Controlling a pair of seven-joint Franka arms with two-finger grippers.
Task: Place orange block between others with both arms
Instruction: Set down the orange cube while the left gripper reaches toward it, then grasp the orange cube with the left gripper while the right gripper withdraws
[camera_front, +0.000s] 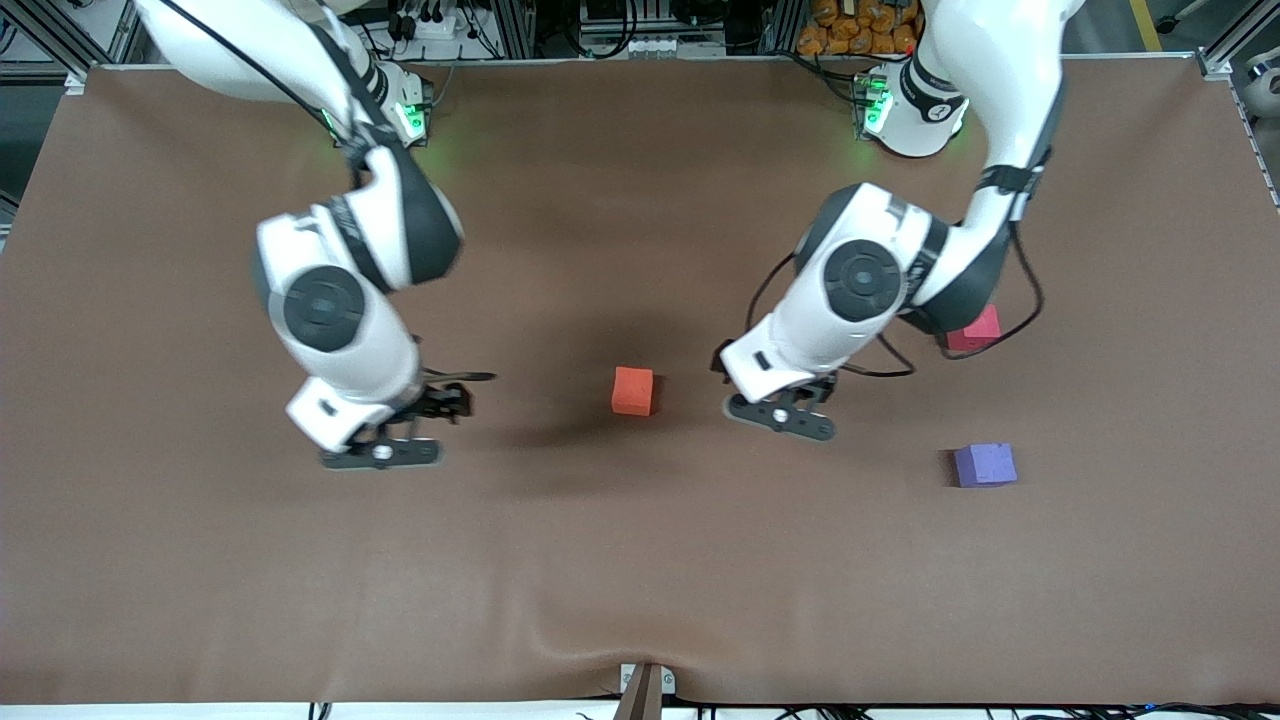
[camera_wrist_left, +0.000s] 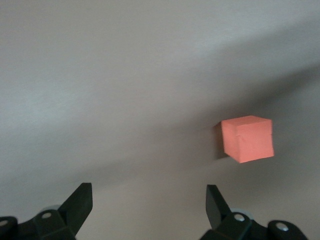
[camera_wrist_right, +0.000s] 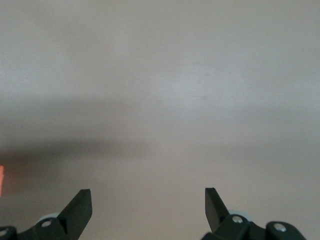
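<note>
Nearest the front camera sits the purple block (camera_front: 985, 465), toward the left arm's end of the table. Farther from the camera and near mid-table rests the orange block (camera_front: 632, 390), between the two grippers and touching neither. The left gripper (camera_front: 782, 417) hangs over bare table just beside it, jaws wide apart and empty; the right gripper (camera_front: 385, 452) hangs over the cloth toward the right arm's end, jaws likewise spread and empty. Farthest back lies the red block (camera_front: 976, 330), partly hidden by the left arm.

The step in hand looks like the approach to the orange block. In the left wrist view it (camera_wrist_left: 247, 138) lies off to one side of the open fingers (camera_wrist_left: 80, 202), so the left gripper should probably shift sideways until the cube is centred, square the fingers to two flat faces, then descend. The goal gap between red and purple seems open, though narrow enough to warrant a gentle, straight lowering.
</note>
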